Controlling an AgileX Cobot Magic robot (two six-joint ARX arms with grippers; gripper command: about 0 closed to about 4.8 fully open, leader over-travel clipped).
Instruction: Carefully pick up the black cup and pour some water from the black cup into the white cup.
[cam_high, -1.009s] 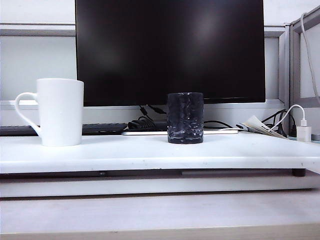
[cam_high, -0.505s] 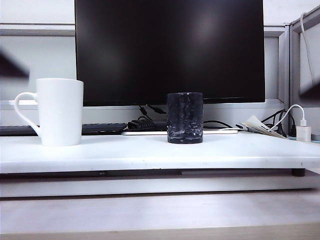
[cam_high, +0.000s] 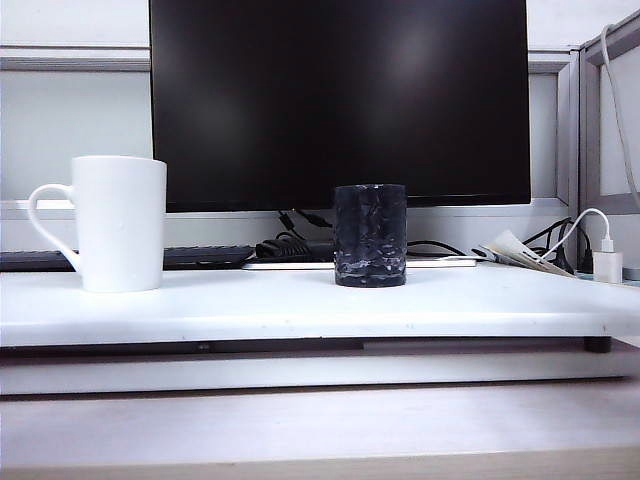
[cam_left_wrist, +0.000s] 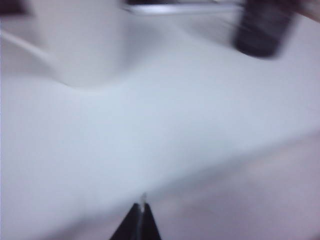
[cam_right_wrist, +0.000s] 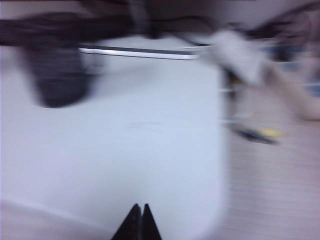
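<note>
Tall glossy white ceramic cup (cam_high: 120, 223) and short dimpled black cup (cam_high: 370, 235) stood upright, apart, on the white surface (cam_high: 300, 305), contents unseen. Left gripper (cam_left_wrist: 140, 216) and right gripper (cam_right_wrist: 139, 215) fingers were clenched, empty, well short of both cups.

Place: an office desk or a lab workstation.
Monitor (cam_high: 340, 100): large, dark, switched off, filling the back of the scene.
Keyboard (cam_high: 205, 256): dark, lying below the monitor's left half.
Cables (cam_high: 290, 243): black, coiled under the monitor's middle.
Charger (cam_high: 607, 266): white plug with a white lead, to the right of the monitor.
Platform (cam_high: 320, 305): flat white board in front of the monitor.
Partition (cam_high: 70, 110): pale panel behind the monitor.
</note>
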